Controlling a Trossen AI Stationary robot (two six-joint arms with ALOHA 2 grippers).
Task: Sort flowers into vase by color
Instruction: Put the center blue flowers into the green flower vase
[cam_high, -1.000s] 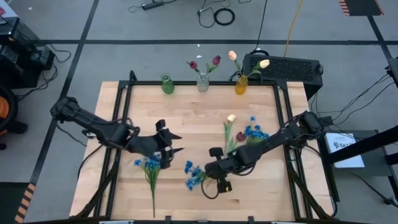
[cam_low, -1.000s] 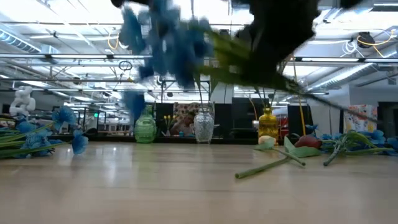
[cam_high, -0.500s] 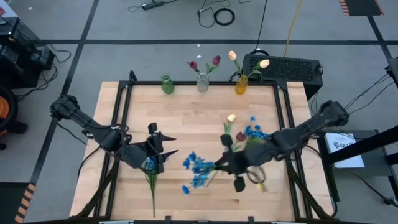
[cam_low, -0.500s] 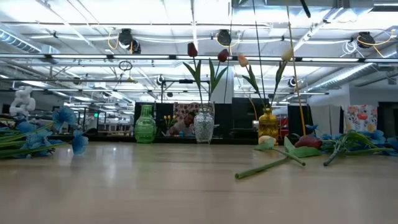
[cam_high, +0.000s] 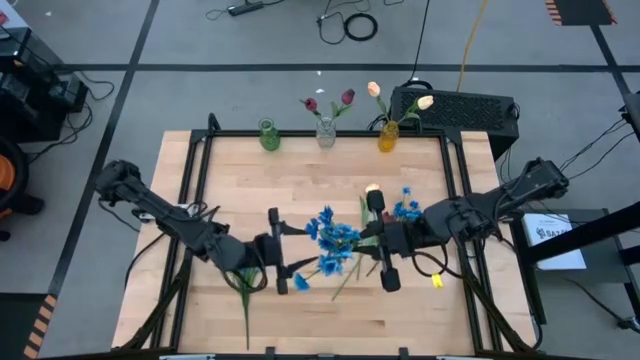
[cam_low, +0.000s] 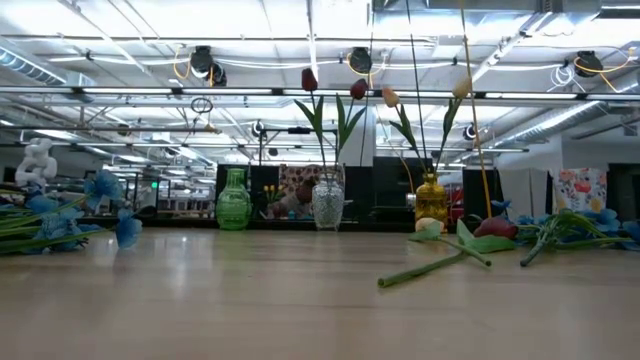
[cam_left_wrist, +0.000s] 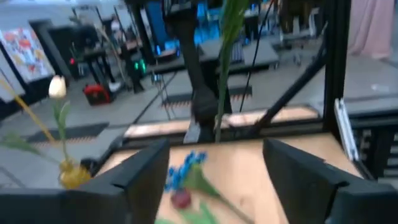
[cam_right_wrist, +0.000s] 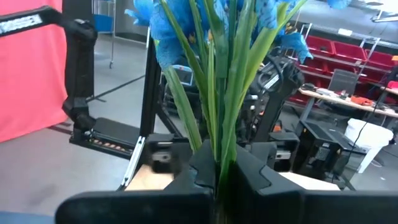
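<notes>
My right gripper (cam_high: 372, 242) is shut on a bunch of blue flowers (cam_high: 330, 242), held above the table's middle; the low view shows neither. My left gripper (cam_high: 288, 252) is open and faces the blossoms from the table's left; in its wrist view the green stem (cam_left_wrist: 225, 68) stands beyond its spread fingers (cam_left_wrist: 216, 152). A green vase (cam_high: 268, 135), a clear vase (cam_high: 326, 133) with dark red tulips and a yellow vase (cam_high: 388, 136) with cream tulips stand at the far edge. More blue flowers (cam_high: 406, 211), a cream tulip (cam_high: 372, 188) and a red tulip (cam_high: 386, 219) lie on the table. My right gripper pinches the blue bunch's green stems (cam_right_wrist: 219, 146) between its two fingers (cam_right_wrist: 198, 167), well below the blossoms (cam_right_wrist: 186, 25). Several stems and leaves are gathered in the pinch. The bunch is lifted clear of the table, its blossoms pointing up.
Another blue flower (cam_high: 243, 282) lies on the table under the left arm, its stem toward the near edge. A black box (cam_high: 455, 108) sits behind the yellow vase. The table's far half between the vases and the arms shows bare wood (cam_high: 300, 180).
My right gripper has lifted the blue bunch off the table near the near edge and carried it up and toward the far side, turning it so the blossoms point up. My left gripper has moved right, from the blue flower on the table toward the lifted bunch.
</notes>
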